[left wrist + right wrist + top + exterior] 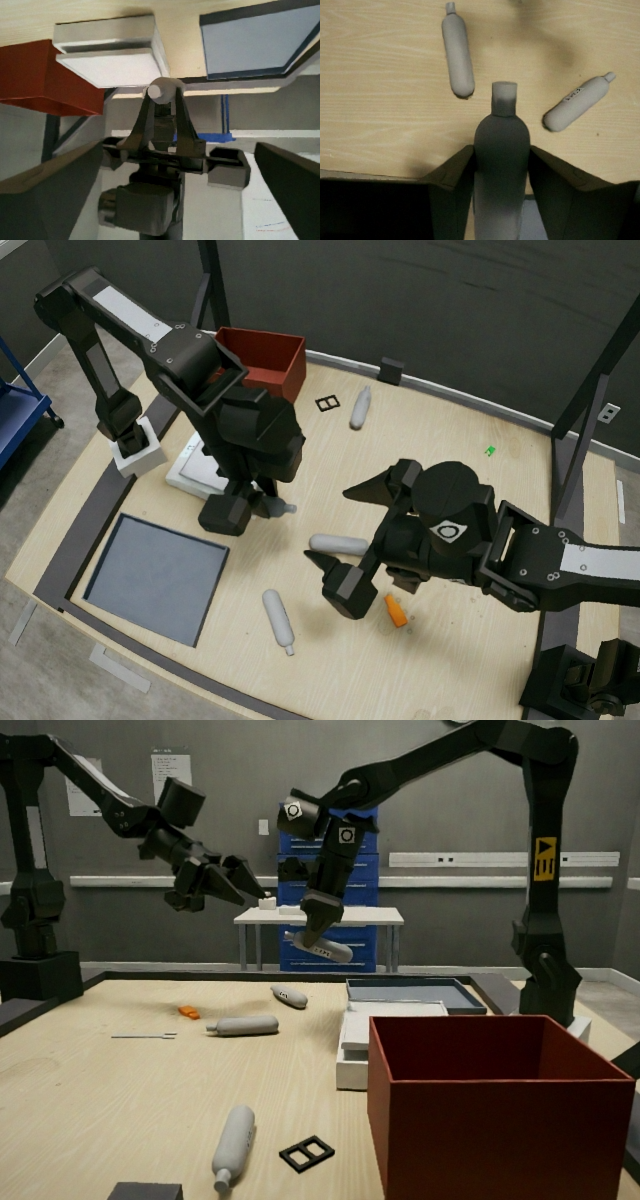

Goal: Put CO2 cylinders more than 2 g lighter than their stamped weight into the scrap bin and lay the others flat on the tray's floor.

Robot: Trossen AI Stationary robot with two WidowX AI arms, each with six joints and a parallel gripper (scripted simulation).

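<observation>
My right gripper (262, 502) (310, 941) (500, 152) is shut on a grey cylinder (333, 950) (164, 90) (502, 205), held in the air, neck tilted up in the exterior view. My left gripper (325, 523) (255, 900) is open and empty, above the table. Three more cylinders lie flat: one near the back (360, 407) (235, 1143), one mid-table (337, 544) (245, 1025) (457, 55), one beside the tray (279, 619) (289, 996) (577, 102). The scale (190, 485) (353, 1076) (107, 67) is partly hidden by the right arm. The tray (155, 575) (413, 993) (250, 45) shows no cylinder.
The red scrap bin (297, 369) (496, 1133) (30, 75) stands behind the scale. An orange bottle (395, 610) (189, 1012), black frame (327, 403) (307, 1152), green piece (490, 450) and forked tool (139, 1036) lie on the table. A dark block (391, 370) stands at the back edge.
</observation>
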